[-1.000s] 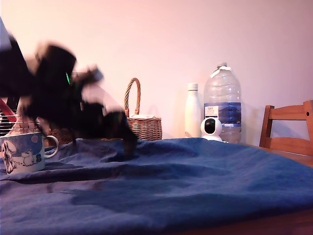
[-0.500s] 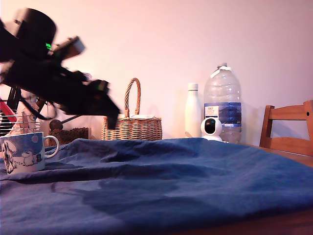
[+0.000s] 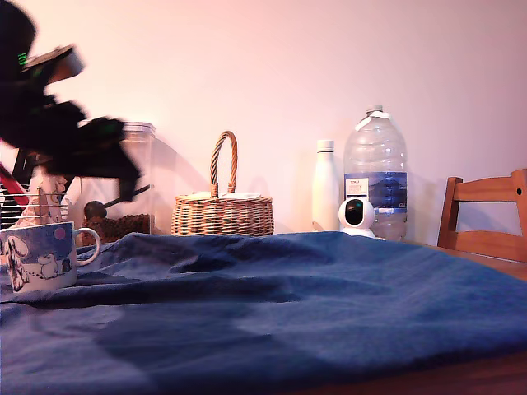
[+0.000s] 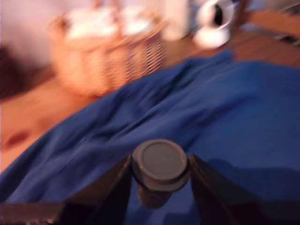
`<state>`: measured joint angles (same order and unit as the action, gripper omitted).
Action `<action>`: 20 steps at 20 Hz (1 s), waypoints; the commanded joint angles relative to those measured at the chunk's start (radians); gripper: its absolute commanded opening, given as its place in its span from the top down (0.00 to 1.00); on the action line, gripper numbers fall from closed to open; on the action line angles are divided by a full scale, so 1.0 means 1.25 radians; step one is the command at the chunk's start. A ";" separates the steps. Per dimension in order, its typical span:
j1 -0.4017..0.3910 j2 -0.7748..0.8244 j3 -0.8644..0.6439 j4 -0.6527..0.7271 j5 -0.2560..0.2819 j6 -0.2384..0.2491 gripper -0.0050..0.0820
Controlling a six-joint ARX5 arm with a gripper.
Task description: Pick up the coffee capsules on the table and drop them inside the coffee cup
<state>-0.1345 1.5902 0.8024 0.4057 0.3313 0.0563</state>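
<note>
A dark capsule (image 4: 160, 169) sits pinched between the two fingers (image 4: 105, 190) of the gripper (image 4: 159, 180), in the air above the blue cloth (image 3: 313, 304); in the wrist view its flat round end faces the camera and its tapered body runs away from the lens toward the cloth, so its long axis lies roughly along the camera's line of sight. The fingers press its sides just below the wide rim, parted only by the capsule's width. In the exterior view the gripper (image 3: 128, 188) hangs at the end of the black arm (image 3: 49, 123), which reaches in from the exterior view's left, high above the mug (image 3: 39, 256) and blurred, its tip angled downward; the capsule itself cannot be made out there. The mug stands upright on the cloth below the arm, handle toward the exterior view's right. Behind the mug a clear canister (image 3: 136, 177) stands with dark contents at its bottom. To the exterior view's right of the mug, along the wall, come a wicker basket (image 3: 222, 210), a white bottle (image 3: 325, 185), a small white camera (image 3: 356, 216) and a large water bottle (image 3: 375, 169), with a wooden chair (image 3: 486, 218) farthest from it.
</note>
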 commanded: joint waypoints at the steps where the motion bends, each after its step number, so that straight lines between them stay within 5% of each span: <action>1: 0.017 -0.011 0.002 0.001 0.001 0.004 0.65; 10: 0.128 -0.075 0.002 -0.105 0.000 0.004 0.65; 20: 0.177 -0.083 0.002 -0.208 -0.003 0.003 0.65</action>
<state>0.0814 1.4929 0.8032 0.1379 0.3290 0.0563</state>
